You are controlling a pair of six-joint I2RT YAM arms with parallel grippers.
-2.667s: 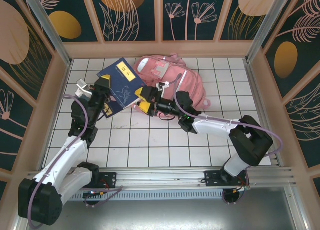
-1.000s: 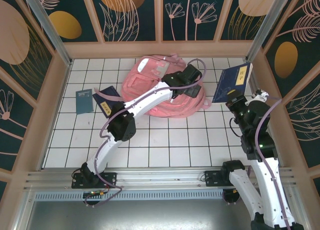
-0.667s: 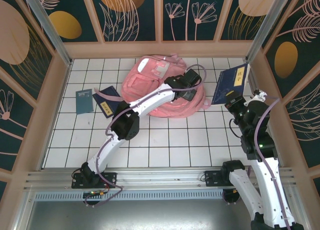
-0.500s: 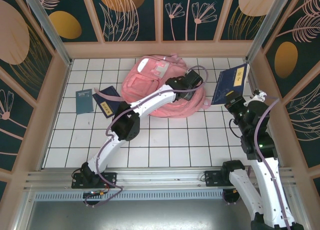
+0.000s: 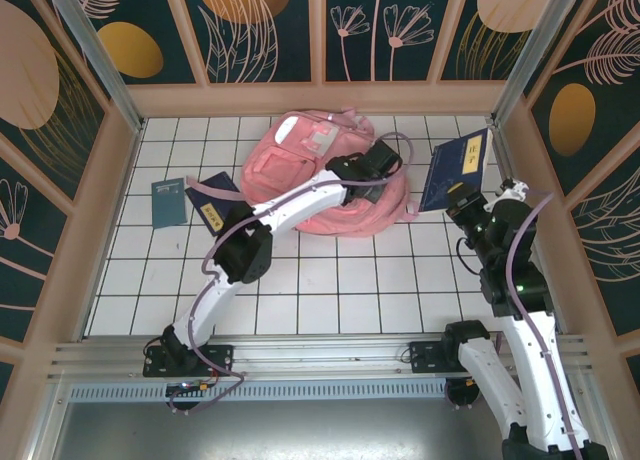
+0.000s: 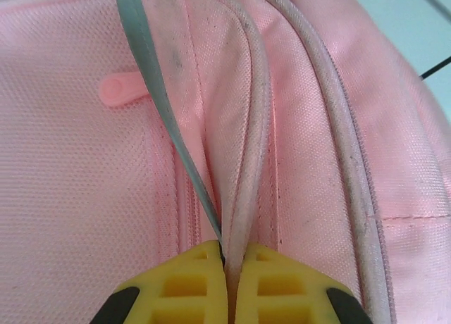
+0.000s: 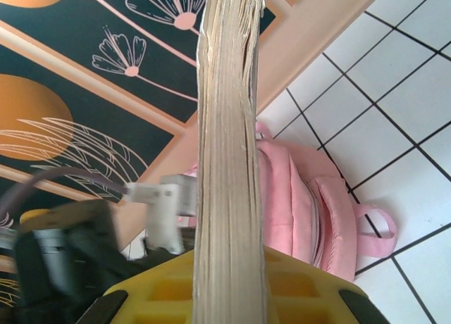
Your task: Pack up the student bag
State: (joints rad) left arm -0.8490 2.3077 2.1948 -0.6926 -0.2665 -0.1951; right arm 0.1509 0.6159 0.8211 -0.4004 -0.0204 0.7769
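Note:
The student bag (image 5: pixel 300 170), a large pink backpack, lies at the back of the tiled floor. My left arm reaches across it, and the left gripper (image 5: pixel 378 168) sits on the bag's right part. In the left wrist view the yellow fingers (image 6: pixel 187 289) are shut on a pink piped edge of the bag (image 6: pixel 243 162), beside a grey stripe (image 6: pixel 151 91). To the right of the bag, my right gripper (image 5: pixel 462 200) holds a dark blue book (image 5: pixel 455 165) upright in the air. Its page edge (image 7: pixel 229 141) rises between the right gripper (image 7: pixel 229 268) jaws, with the bag (image 7: pixel 303 204) beyond it.
Two dark blue booklets (image 5: pixel 168 201) (image 5: pixel 213 204) lie on the tiles left of the bag. Wooden-framed patterned walls (image 5: pixel 320 40) close in the back and both sides. The left arm's wrist (image 7: pixel 63 246) shows near the bag in the right wrist view.
The left gripper has gone from open to shut, pinching the bag's piped edge. The right arm has shifted the book slightly left, towards the bag.

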